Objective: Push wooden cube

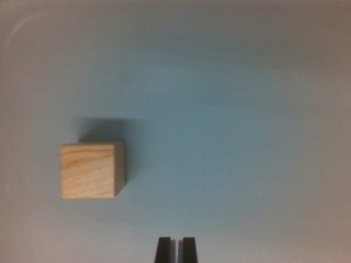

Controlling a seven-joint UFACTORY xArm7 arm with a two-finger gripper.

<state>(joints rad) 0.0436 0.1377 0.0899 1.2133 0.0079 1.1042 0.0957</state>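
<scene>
So the gripper (176,249) is poking in at the bottom edge of the frame, centered left to right. You only see the tips of two dark fingers (163,250), standing side by side with just a thin sliver of a gap between them, so it's basically closed, and there's nothing pinched in there. The tips are over bare surface, not touching anything.

Up and to the left of that, in the left-middle part of the frame, sits the wooden cube (90,170). Light-colored wood, grain lines visible on the top face, and you can see a narrow strip of its right side too. It's sitting flat and square to the frame, well apart from the fingers. It casts a soft dark shadow toward the upper right of itself.

Everything's on a plain table (247,109) that looks pale blue-gray in the middle and fades to a beige tone toward the edges of the frame. The picture's a little soft overall.
</scene>
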